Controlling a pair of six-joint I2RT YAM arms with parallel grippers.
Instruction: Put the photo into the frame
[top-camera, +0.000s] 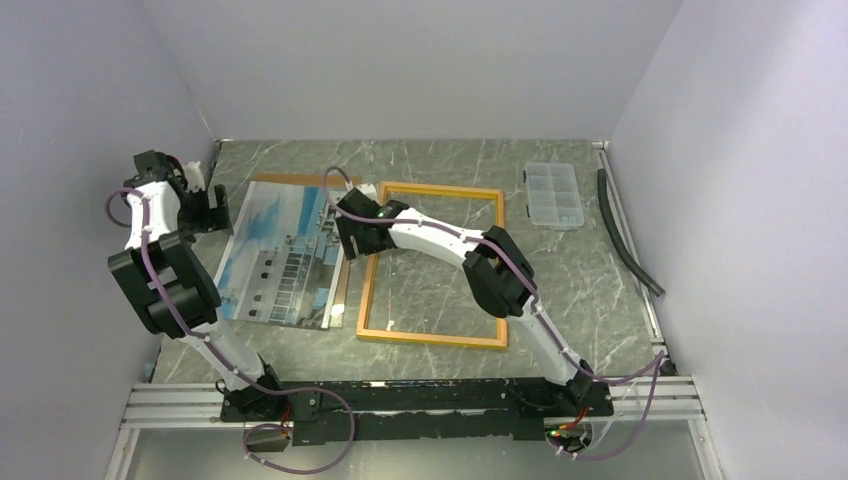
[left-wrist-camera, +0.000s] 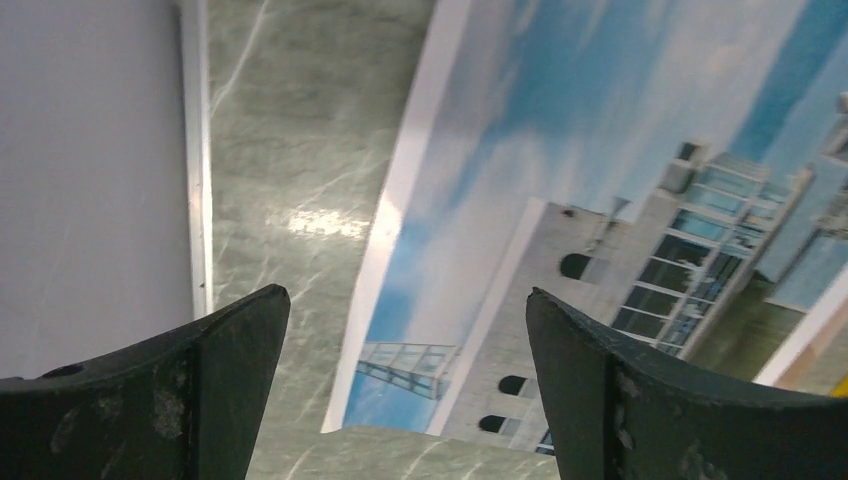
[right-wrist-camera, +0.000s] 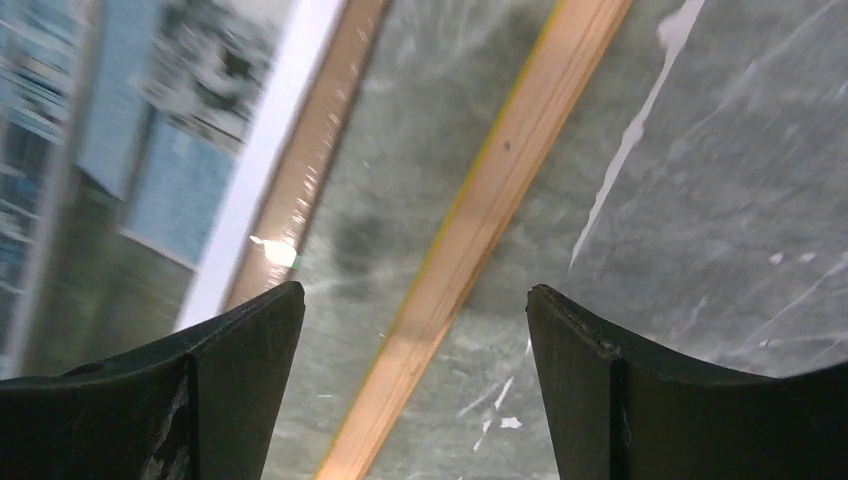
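The photo (top-camera: 280, 255), a white building against blue sky, lies face up left of centre on a brown backing board (top-camera: 341, 285). The yellow frame (top-camera: 430, 338) lies flat beside it to the right, the marble table showing through its pane. My left gripper (top-camera: 210, 210) is open and empty above the photo's far left edge; in the left wrist view the photo's edge runs between the open fingers (left-wrist-camera: 230, 360), with marble to its left. My right gripper (top-camera: 352, 240) is open and empty over the frame's left rail (right-wrist-camera: 500, 190), with the board's edge (right-wrist-camera: 310, 170) to its left.
A small clear compartment box (top-camera: 553, 195) sits at the back right. A black hose (top-camera: 625, 235) runs along the right wall. Grey walls close in on the left, back and right. A metal rail (top-camera: 400, 395) runs along the near edge.
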